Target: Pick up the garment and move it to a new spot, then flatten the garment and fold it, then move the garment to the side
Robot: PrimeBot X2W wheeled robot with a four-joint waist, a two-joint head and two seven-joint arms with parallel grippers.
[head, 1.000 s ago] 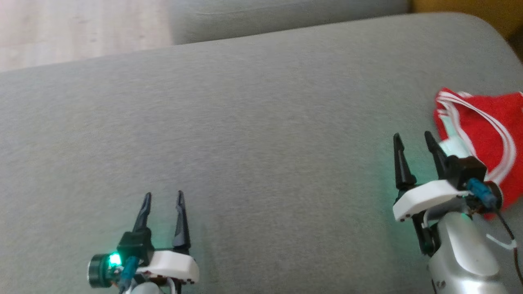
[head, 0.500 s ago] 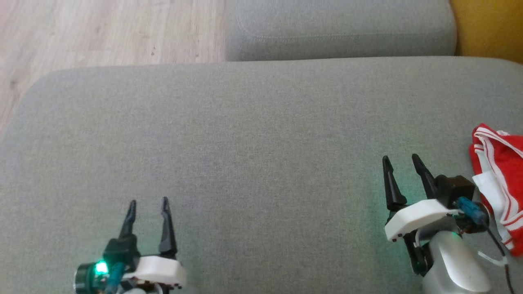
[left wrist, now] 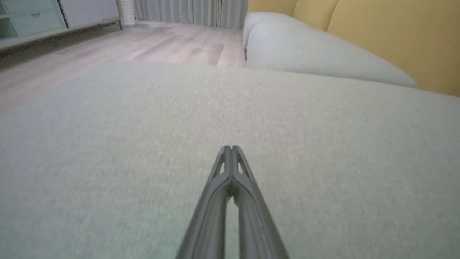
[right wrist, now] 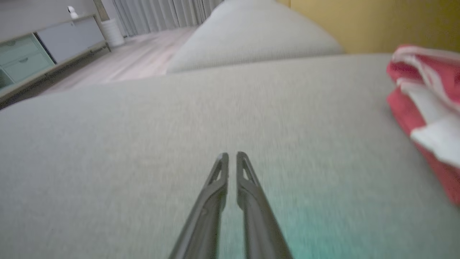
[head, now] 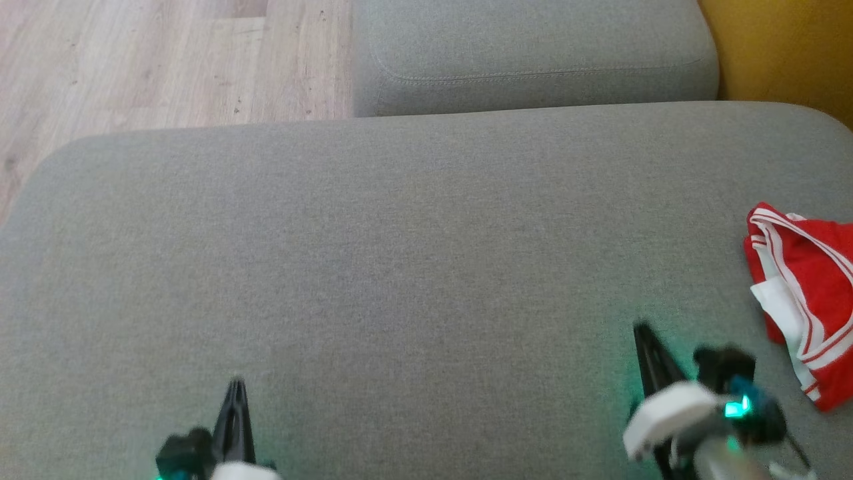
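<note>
Lying right of right hand (head: 656, 350): garment (head: 810, 293).

Head view steeply down on the grey cushion (head: 400, 233); both wrist views low across that same cushion.

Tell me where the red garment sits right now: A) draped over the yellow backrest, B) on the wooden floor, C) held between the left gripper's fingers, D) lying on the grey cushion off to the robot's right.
D: the red garment lies on the grey cushion, right of the right gripper.
</note>
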